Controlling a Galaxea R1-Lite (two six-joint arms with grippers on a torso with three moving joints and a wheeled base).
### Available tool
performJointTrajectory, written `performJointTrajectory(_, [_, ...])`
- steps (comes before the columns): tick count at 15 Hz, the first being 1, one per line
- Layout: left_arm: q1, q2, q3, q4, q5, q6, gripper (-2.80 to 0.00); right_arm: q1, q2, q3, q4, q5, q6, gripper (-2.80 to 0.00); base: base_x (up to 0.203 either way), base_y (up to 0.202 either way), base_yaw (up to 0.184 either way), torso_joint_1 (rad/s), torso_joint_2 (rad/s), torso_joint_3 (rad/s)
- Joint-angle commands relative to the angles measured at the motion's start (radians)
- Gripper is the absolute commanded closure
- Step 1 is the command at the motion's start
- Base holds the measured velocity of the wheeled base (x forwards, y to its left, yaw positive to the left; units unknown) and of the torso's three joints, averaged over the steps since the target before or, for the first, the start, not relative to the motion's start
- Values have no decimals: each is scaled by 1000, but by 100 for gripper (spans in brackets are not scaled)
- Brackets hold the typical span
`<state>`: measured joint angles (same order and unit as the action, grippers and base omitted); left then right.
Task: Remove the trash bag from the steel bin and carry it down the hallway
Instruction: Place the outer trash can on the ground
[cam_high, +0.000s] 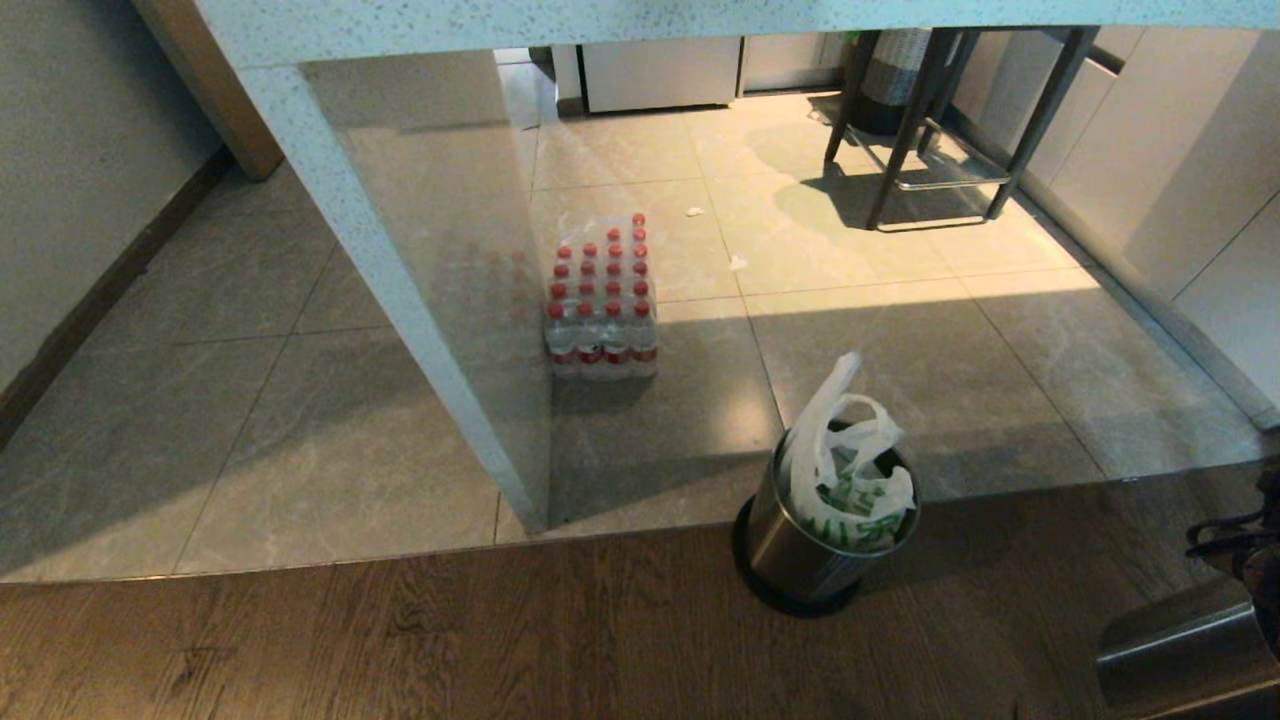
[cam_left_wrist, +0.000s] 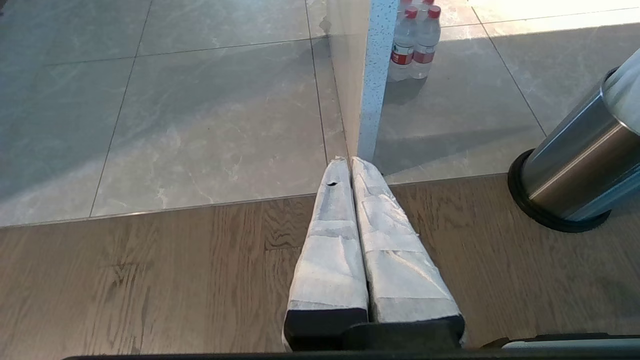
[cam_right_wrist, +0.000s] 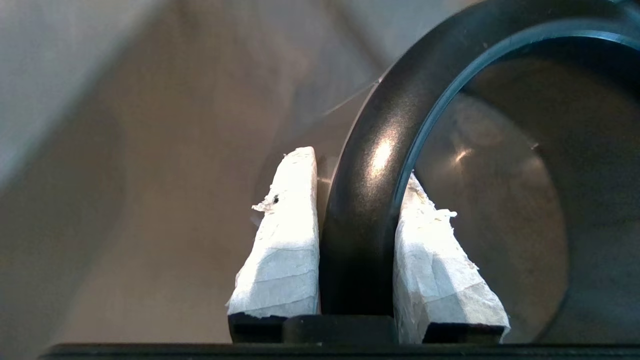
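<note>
The bag (cam_high: 845, 470) sits in the bin (cam_high: 790, 545), lower centre-right of the head view, handles sticking up, where wood floor meets tile. At lower right lies a steel piece (cam_high: 1180, 645). The right gripper (cam_right_wrist: 357, 200) pinches a black ring (cam_right_wrist: 372, 165). The left gripper (cam_left_wrist: 350, 162) is closed and empty.

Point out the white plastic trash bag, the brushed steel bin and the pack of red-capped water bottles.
White plastic trash bag (cam_high: 845, 470), head view, crumpled body above the rim.
Brushed steel bin (cam_high: 790, 545), head view, bare metal side wall.
Pack of red-capped water bottles (cam_high: 601, 300), head view, middle of pack.
</note>
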<state>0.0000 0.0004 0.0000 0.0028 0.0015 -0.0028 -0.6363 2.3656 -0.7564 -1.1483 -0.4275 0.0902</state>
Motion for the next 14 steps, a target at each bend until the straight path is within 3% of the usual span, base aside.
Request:
performJointTrajectory(1, [0, 1, 0, 0, 0, 0, 0, -4, 48, -6, -106, 13, -52, 0, 0, 0, 0, 0, 0, 0])
performJointTrajectory(4, [0, 1, 0, 0, 0, 0, 0, -5, 86, 20, -28, 41, -76, 0, 0, 0, 0, 0, 0, 0])
performJointTrajectory(5, [0, 1, 0, 0, 0, 0, 0, -5, 94, 20, -19, 44, -79, -280, 0, 0, 0, 0, 0, 0])
performJointTrajectory(10, [0, 1, 0, 0, 0, 0, 0, -2, 107, 11, -38, 44, -83, -280, 0, 0, 0, 0, 0, 0])
performJointTrajectory(14, [0, 1, 0, 0, 0, 0, 0, -4, -47, 102, -26, 89, -42, -280, 0, 0, 0, 0, 0, 0])
